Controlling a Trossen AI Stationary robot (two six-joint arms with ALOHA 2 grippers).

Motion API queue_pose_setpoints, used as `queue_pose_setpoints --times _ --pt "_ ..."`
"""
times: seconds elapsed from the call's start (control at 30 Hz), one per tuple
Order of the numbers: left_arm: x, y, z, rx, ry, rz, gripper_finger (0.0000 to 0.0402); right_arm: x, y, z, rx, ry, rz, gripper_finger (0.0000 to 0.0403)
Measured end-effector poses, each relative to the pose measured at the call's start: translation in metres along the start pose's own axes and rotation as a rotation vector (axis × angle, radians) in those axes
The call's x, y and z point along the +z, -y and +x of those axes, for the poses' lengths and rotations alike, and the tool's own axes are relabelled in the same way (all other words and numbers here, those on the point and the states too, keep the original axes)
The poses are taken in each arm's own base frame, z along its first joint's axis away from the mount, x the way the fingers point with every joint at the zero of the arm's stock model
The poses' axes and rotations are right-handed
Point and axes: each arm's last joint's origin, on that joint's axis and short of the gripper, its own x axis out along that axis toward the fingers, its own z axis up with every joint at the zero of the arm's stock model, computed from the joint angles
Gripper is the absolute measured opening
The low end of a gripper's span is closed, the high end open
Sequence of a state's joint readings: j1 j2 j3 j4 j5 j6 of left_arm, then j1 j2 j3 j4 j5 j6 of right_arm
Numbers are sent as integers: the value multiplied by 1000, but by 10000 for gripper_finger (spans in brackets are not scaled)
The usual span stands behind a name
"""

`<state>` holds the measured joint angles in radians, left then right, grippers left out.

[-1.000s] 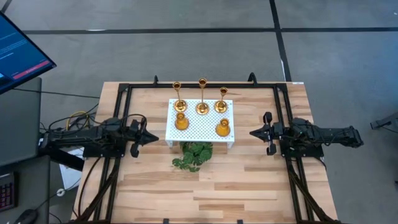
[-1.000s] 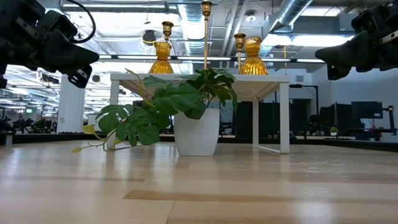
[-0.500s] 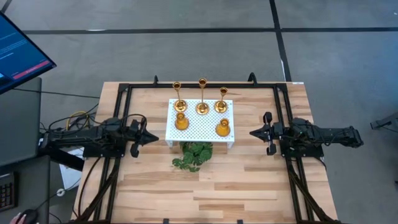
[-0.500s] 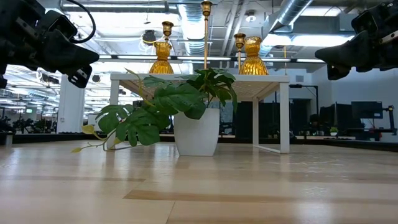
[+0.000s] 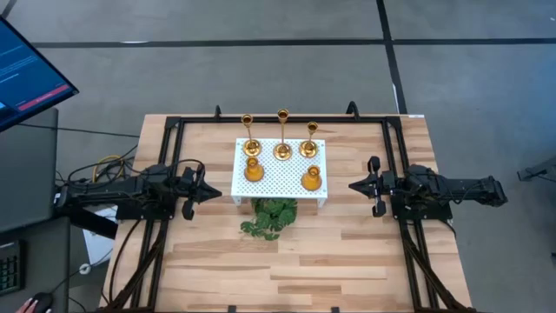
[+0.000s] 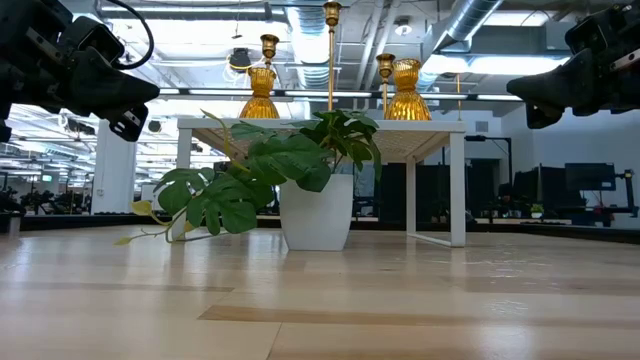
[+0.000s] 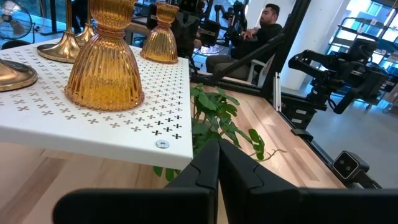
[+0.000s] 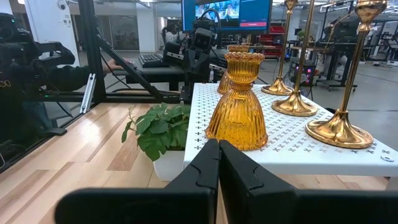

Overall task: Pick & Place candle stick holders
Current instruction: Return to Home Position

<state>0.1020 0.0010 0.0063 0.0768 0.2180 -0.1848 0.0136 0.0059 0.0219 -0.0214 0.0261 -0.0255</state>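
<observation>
Five gold candle stick holders stand by their bases on a white perforated platform (image 5: 280,178). Three tall thin-stemmed ones (image 5: 283,139) stand along its far edge. Two short squat amber ones (image 5: 253,169) (image 5: 311,177) stand nearer. My left gripper (image 5: 217,193) is shut and empty, to the platform's left, level with its top. My right gripper (image 5: 352,185) is shut and empty, to the platform's right. In the left wrist view a squat holder (image 7: 104,62) is close ahead of the shut fingers (image 7: 217,163). In the right wrist view the other squat holder (image 8: 238,102) stands ahead of the shut fingers (image 8: 218,158).
A green leafy plant in a white pot (image 5: 271,216) stands under and in front of the platform's near edge. Black frame rails (image 5: 174,130) run along the table's left, right and far sides. A person (image 7: 264,25) sits beyond the table. A monitor (image 5: 22,74) stands at the far left.
</observation>
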Motion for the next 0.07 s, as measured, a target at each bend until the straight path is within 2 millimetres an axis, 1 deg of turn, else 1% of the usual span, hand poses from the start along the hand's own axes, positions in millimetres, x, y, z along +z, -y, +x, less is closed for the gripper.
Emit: queue_pose_setpoints --times 0.07 --pt "0 0 0 0 0 0 6 0 0 0 0 0 0 0"
